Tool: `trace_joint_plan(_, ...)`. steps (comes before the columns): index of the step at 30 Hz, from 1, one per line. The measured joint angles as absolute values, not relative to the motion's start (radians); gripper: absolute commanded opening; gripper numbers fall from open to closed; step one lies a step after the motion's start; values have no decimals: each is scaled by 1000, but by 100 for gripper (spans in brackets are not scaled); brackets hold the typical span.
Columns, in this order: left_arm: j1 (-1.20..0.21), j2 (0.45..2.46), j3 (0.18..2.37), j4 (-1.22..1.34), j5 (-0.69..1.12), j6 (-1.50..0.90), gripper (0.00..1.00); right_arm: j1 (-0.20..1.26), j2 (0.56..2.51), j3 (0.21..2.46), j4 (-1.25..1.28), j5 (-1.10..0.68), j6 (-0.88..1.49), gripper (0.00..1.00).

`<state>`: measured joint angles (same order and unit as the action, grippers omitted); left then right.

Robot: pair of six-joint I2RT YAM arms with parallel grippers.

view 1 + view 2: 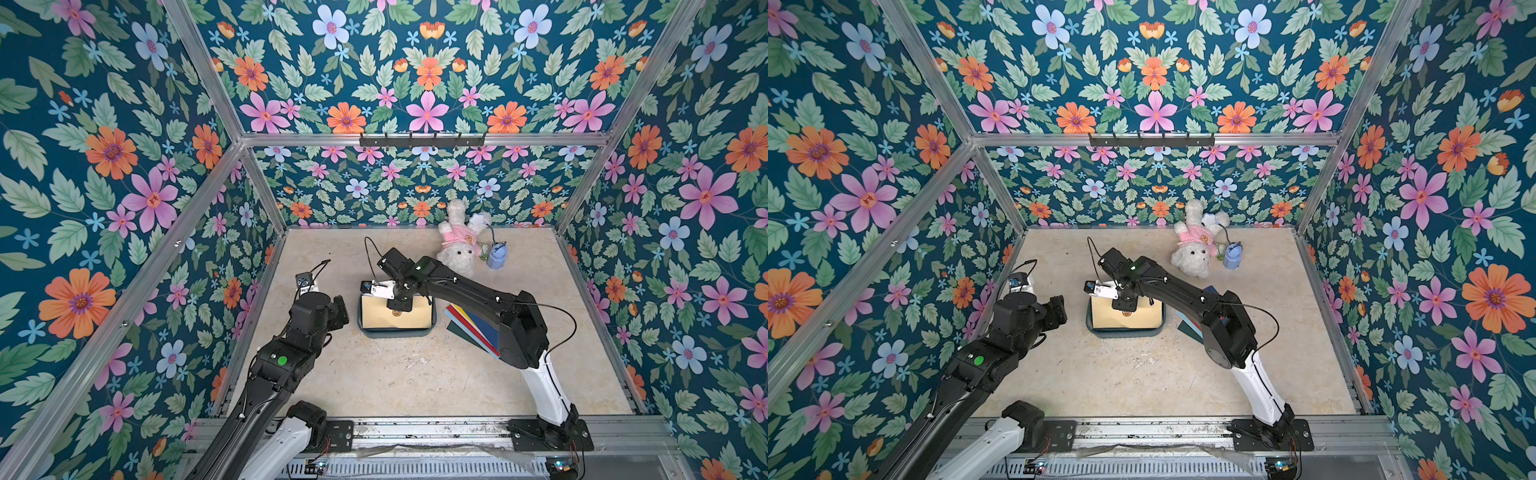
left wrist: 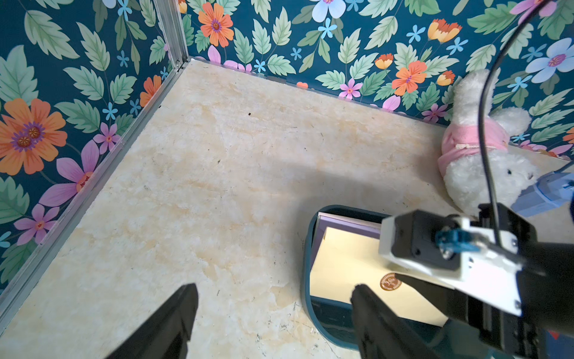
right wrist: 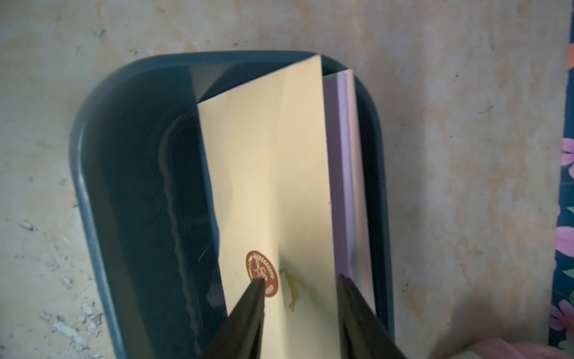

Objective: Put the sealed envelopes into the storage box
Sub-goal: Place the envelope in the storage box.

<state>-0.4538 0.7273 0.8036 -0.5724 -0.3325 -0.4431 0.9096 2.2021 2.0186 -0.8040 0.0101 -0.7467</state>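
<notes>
One pale yellow envelope (image 3: 273, 174) lies tilted inside the storage box (image 3: 93, 174), propped on lilac envelopes (image 3: 341, 155). The right gripper (image 3: 301, 279) is above it, jaws parted, gripping nothing. Lifting straight up should avoid dragging it, before reaching the fanned stack (image 1: 471, 322) beside the box. The left gripper (image 2: 273, 288) hangs open and empty on the box's other side.

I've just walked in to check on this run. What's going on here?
The right pincer hangs over the storage box, jaws apart on either side of a cream envelope that leans inside against lilac envelopes. The left pincer is open and empty over the table beside the box. A fan of envelopes lies on the table, partly under the right arm.
</notes>
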Motion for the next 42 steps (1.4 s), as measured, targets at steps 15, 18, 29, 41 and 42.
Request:
trace_joint_plan(15, -455, 829, 763, -419, -14, -491, 74, 642, 1710, 1345, -268, -87, -202, 44)
trace_joint_plan(18, -493, 919, 759, -332, 107, -549, 74, 530, 1529, 1091, -97, -133, -27, 44)
trace_joint_plan(29, -792, 1392, 923, -83, 187, -662, 69, 159, 1298, 561, 247, -276, 479, 45)
trace_joint_plan(41, -905, 1908, 1321, -20, 305, -733, 65, 63, 1433, 545, 264, -239, 540, 46)
trace_joint_plan(42, -908, 1930, 1341, -20, 309, -733, 65, 62, 1450, 549, 265, -245, 542, 46)
